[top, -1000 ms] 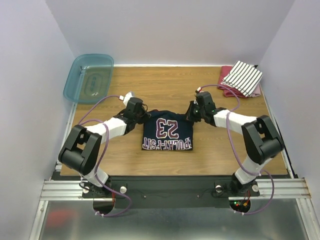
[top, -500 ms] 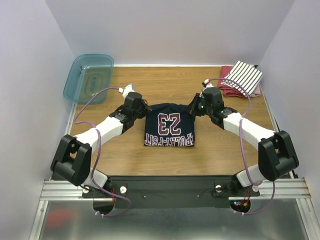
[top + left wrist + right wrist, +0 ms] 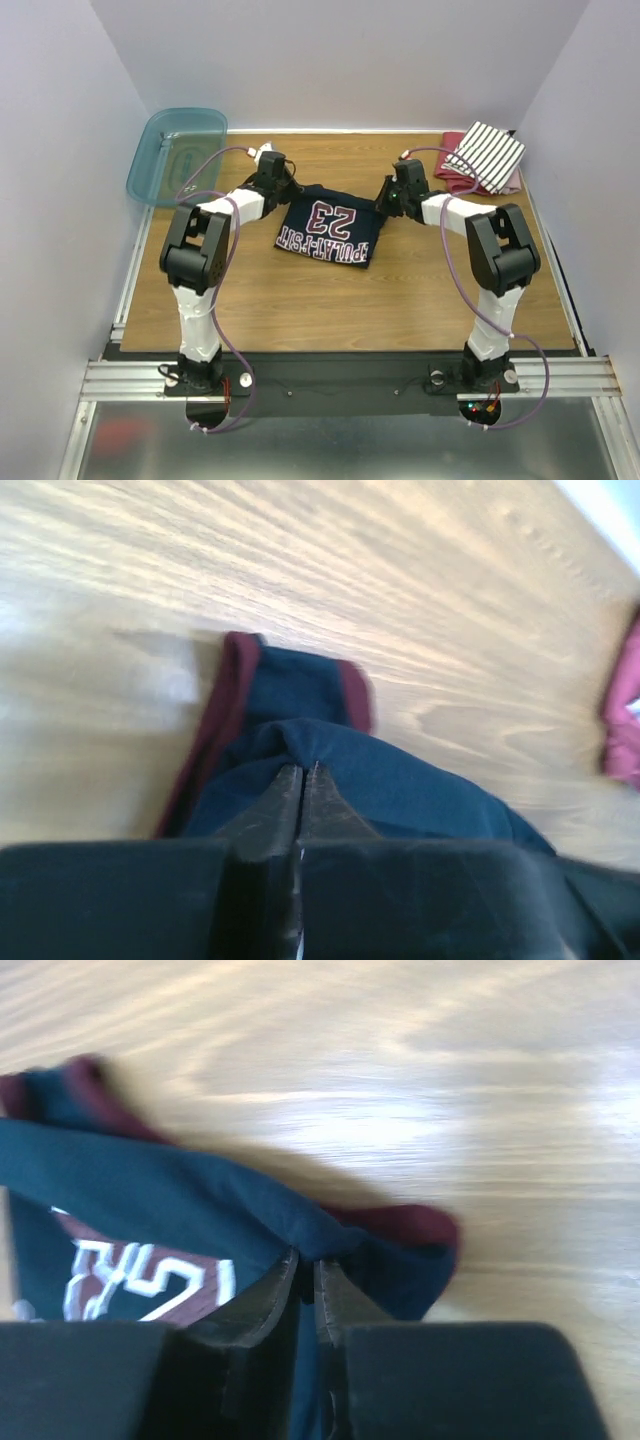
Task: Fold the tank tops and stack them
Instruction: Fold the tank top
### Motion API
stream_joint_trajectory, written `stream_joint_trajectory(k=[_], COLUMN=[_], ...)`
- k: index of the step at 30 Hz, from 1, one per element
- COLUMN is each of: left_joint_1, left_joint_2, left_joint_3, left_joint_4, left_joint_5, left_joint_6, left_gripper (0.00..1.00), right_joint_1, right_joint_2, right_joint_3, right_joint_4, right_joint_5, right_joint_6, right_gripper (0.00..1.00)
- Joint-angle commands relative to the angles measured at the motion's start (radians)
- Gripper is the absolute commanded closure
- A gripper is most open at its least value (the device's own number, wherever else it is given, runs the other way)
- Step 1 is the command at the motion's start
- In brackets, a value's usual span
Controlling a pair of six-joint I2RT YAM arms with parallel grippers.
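Since a second ago, both your arms have carried the navy tank top (image 3: 325,232) toward 12 o'clock, away from the bases. It used to lie square to the near edge of the table (image 3: 330,300). Now it sits skewed, its lettered hem slanting down toward 4 o'clock. It is near the middle of the board, a little to the 12 o'clock side, with the white-edged maroon "23" upside down as seen from above.

Your left gripper (image 3: 284,190) has kept hold of the top's 10 o'clock corner. The left elbow has folded in close over the 9 o'clock side of the board. Your right gripper (image 3: 386,198) has kept hold of the 2 o'clock corner, its elbow pulled in likewise. The far edge of the top is stretched between the two grippers.

In the left wrist view your fingers (image 3: 265,815) stand nearly together, clamped on a puckered fold of navy cloth beside the red trim. In the right wrist view the fingers (image 3: 255,1305) show only a thin slit between them and pinch a navy fold next to the red-edged corner.

The striped tank top (image 3: 485,155) has not shifted. It lies folded at 2 o'clock in the far corner, on top of a red cloth (image 3: 450,175). The teal bin (image 3: 150,150) stays at 10 o'clock, overhanging the table's corner.
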Motion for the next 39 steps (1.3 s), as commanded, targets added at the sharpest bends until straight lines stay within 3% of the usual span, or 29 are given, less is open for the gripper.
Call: stream_joint_trajectory(k=[1, 2, 5, 7, 8, 13, 14, 16, 17, 20, 23, 28, 30, 34, 39], left_joint_1=[0.018, 0.023, 0.034, 0.041, 0.043, 0.04, 0.032, 0.018, -0.009, -0.057, -0.097, -0.143, -0.154, -0.177, -0.256], left_joint_2=[0.053, 0.052, 0.01, -0.02, -0.06, -0.198, -0.235, -0.278, -0.284, -0.277, -0.233, -0.127, -0.07, -0.018, -0.051], left_joint_3=[0.087, 0.094, 0.094, 0.095, 0.091, 0.025, -0.013, -0.061, -0.104, -0.141, -0.166, -0.141, -0.127, -0.159, -0.239], left_joint_4=[0.094, 0.1, 0.134, 0.137, 0.129, 0.054, 0.021, 0.011, 0.004, -0.029, -0.052, -0.084, -0.113, -0.125, -0.096], left_joint_5=[0.099, 0.099, 0.093, 0.09, 0.069, -0.046, -0.081, -0.085, -0.092, -0.141, -0.159, -0.198, -0.227, -0.232, -0.217], left_joint_6=[0.063, 0.064, 0.072, 0.082, 0.096, 0.118, 0.109, 0.098, 0.098, 0.095, 0.089, 0.105, 0.106, 0.063, -0.011], left_gripper=[0.73, 0.7, 0.55, 0.53, 0.34, 0.32, 0.35, 0.43, 0.54, 0.74, 0.88, 0.93, 1.0, 1.0, 1.0], right_joint_1=[-0.033, -0.033, -0.033, -0.033, -0.033, -0.031, -0.025, -0.004, 0.007, 0.033, 0.033, 0.024, 0.012, 0.004, 0.002], right_joint_2=[0.025, 0.019, -0.018, -0.053, -0.07, -0.206, -0.217, -0.234, -0.227, -0.141, -0.057, 0.097, 0.115, 0.163, 0.236], right_joint_3=[0.066, 0.07, 0.086, 0.086, 0.074, -0.002, -0.029, -0.052, -0.055, -0.02, 0.041, 0.116, 0.129, 0.167, 0.263], right_joint_4=[0.009, 0.009, 0.007, 0.009, 0.009, -0.055, -0.055, -0.055, -0.054, -0.055, -0.055, -0.077, -0.086, -0.109, -0.155], right_joint_5=[0.01, 0.01, 0.027, 0.035, 0.047, 0.079, 0.063, 0.061, 0.062, 0.061, 0.065, 0.11, 0.121, 0.115, 0.087], right_joint_6=[-0.005, -0.008, -0.017, -0.022, -0.021, -0.002, 0.008, 0.022, 0.022, 0.019, 0.013, 0.007, 0.018, 0.012, -0.024], right_gripper=[0.76, 0.56, 0.31, 0.26, 0.21, 0.22, 0.3, 0.34, 0.39, 0.52, 0.57, 0.58, 0.58, 0.57, 0.48])
